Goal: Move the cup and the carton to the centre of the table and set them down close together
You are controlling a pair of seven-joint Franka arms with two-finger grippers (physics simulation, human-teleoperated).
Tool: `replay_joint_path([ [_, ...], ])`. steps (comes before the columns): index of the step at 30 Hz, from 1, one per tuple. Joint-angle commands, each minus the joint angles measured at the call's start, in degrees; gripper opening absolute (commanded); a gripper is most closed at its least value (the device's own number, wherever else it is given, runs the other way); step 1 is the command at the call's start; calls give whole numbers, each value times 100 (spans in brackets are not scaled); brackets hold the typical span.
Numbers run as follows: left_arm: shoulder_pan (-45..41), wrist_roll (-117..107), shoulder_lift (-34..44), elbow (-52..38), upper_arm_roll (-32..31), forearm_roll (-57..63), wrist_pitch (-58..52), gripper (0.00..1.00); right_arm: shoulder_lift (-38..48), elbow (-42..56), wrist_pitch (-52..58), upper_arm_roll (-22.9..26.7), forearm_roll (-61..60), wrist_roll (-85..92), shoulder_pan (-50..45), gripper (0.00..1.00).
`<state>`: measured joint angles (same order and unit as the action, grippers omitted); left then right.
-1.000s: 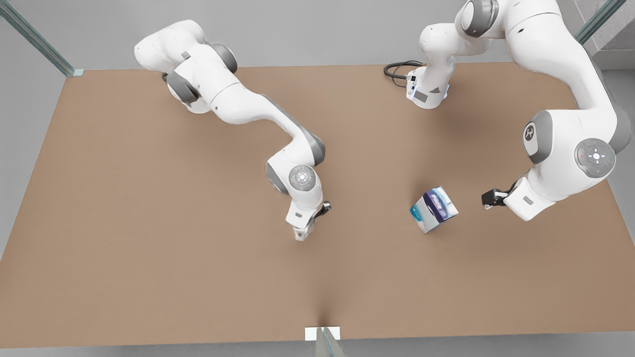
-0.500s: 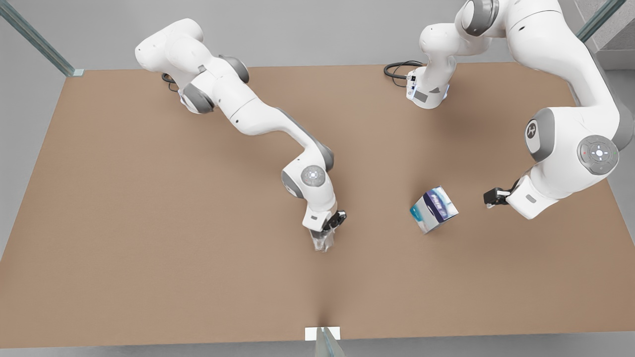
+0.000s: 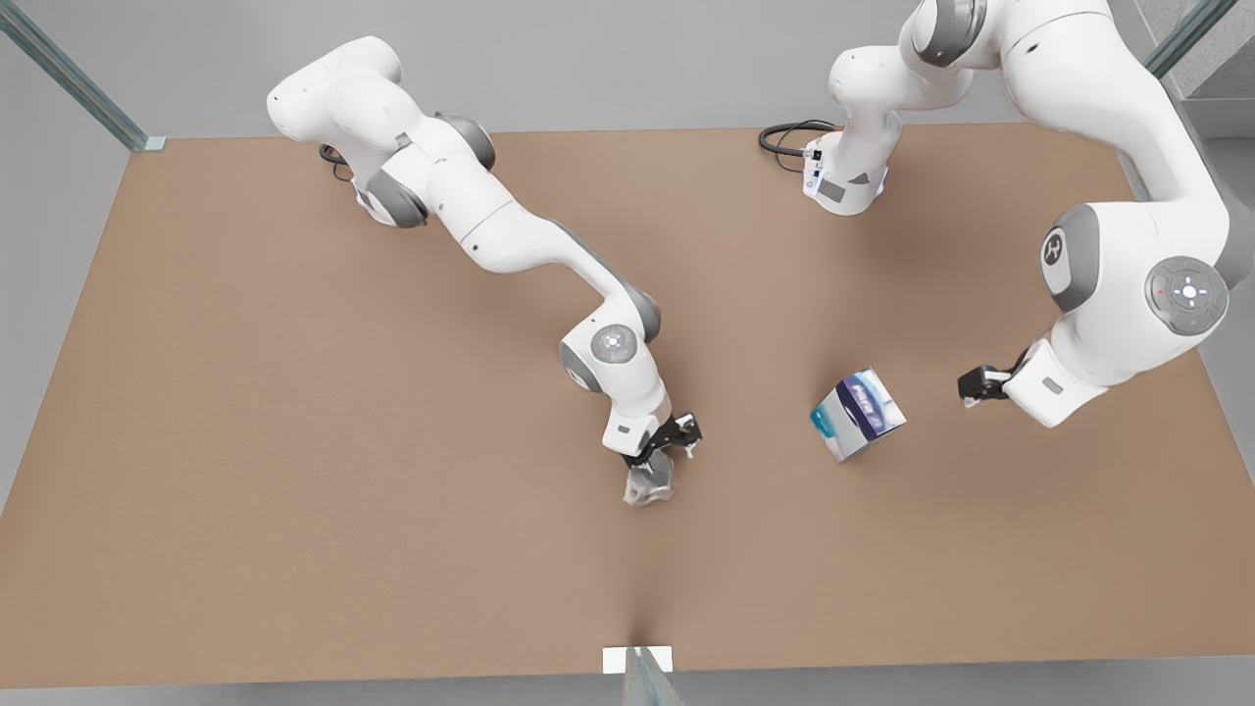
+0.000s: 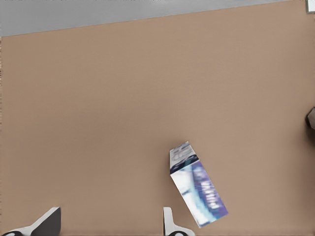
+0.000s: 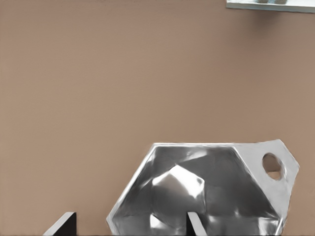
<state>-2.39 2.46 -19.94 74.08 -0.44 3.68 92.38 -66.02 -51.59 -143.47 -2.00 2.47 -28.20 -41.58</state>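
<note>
Brown and matte, the table [image 3: 294, 441] fills nearly the whole room, with grey floor past its edges. I take the carton [image 3: 858, 414] as my landmark. It stands on the table a little to the front view's right of the middle, turned at an angle, with its white, dark blue and teal panels facing up.

The right tool [image 3: 681, 436] hangs low, well off to the front view's left of the carton and about level with it. Its fingers [image 5: 194, 223] are spread wide. In the right wrist view one tip sits over the cup's hollow and the other stands outside its wall, and I see no pinch on the metal. The cup [image 3: 649, 485] lies just beneath that tool, on the side away from the carton and slightly nearer the table's front edge. It is silvery, faceted and shiny, and its open mouth faces the wrist camera. A flat tab with a hole sticks out at one side of it. Cup and carton are well apart.

The left tool [image 3: 971, 387] waits on the carton's other side, near it but not touching. Its jaws are wide too, and the left wrist view shows bare table between the tips, with the carton just beyond one finger.

Behind the carton, at the table's far edge, a black cable [image 3: 784, 137] loops beside that arm's base. A small white marker [image 3: 637, 659] sits at the near edge.
</note>
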Motion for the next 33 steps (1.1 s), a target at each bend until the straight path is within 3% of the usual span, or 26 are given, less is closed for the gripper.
replay_joint_path([
  [1, 1, 0, 7, 1, 0, 2, -1, 100, 10, 0, -5, -11, -1, -71, 1, 100],
  [6, 1, -44, 130, 10, 0, 2, -10, 100, 844, -429, 109, -11, -300, -229, -122, 100],
  [10, -7, -149, 166, 10, 0, 2, -10, 100, 2628, -2609, 241, -37, -318, 25, 835, 100],
  [11, -7, -167, 166, 10, 0, 2, -10, 100, 2997, -2926, 555, -46, -326, 78, 1194, 100],
  [13, -7, -167, 552, 502, 0, 2, 25, 100, 3639, -2970, 2270, 77, -335, 676, 1758, 100],
  [16, -7, -474, 1062, 1240, -9, -7, 236, 100, 4641, -3929, 2754, 94, -326, 1898, 3059, 100],
  [17, -7, -668, 1185, 1416, -9, -16, 280, 100, 4765, -3929, 2886, 103, -326, 1915, 3366, 100],
  [19, -7, -922, 1536, 2039, -9, -33, 605, 100, 4756, -3552, 3711, 568, -326, 2864, 3569, 100],
  [23, -25, -1696, 1906, 3209, 0, -868, 1361, 100, 5108, -3015, 4670, 613, -335, 3681, 4070, 100],
  [26, -34, -1951, 1801, 3745, 0, -1176, 1633, 100, 4985, -2576, 4679, 622, -344, 3673, 4131, 100],
  [33, -209, -2092, 1308, 3754, -70, -1203, 1572, 100, 4976, -2549, 4653, 604, -335, 3691, 4281, 100],
])
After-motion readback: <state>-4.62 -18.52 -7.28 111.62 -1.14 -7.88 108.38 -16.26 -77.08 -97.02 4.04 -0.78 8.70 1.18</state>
